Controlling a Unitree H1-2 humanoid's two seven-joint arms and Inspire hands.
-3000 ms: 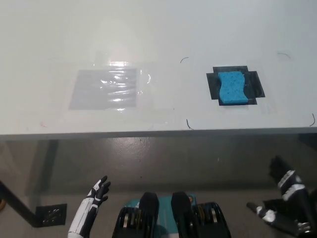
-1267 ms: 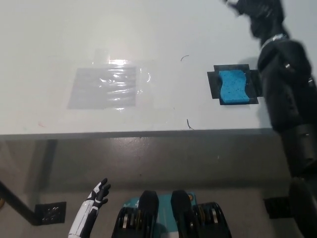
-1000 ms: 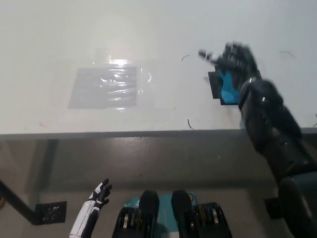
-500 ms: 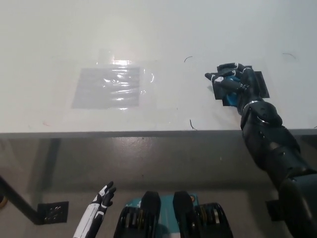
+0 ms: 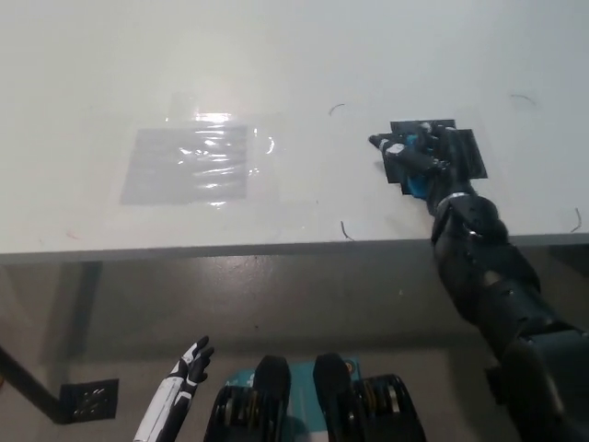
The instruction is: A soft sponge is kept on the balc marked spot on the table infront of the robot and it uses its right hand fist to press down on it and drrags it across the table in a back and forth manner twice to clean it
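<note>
A blue sponge [image 5: 414, 183] lies on the black marked spot [image 5: 467, 150] at the right of the white table [image 5: 276, 55]. My black right hand [image 5: 421, 158] rests on top of it with fingers curled, covering most of it; only small blue patches show. The black arm runs down to the bottom right. My white left hand [image 5: 189, 364] hangs below the table edge at the lower left, fingers apart and holding nothing.
A shiny clear plastic patch [image 5: 189, 164] is taped on the table's left half. Small pen marks [image 5: 344, 228] lie near the front edge [image 5: 276, 249]. A dark floor and a black bracket [image 5: 87, 401] show under the table.
My right hand has curled over the sponge, shifting slightly left. The whole picture has shifted a little, so the camera moved. The left hand stays low.
</note>
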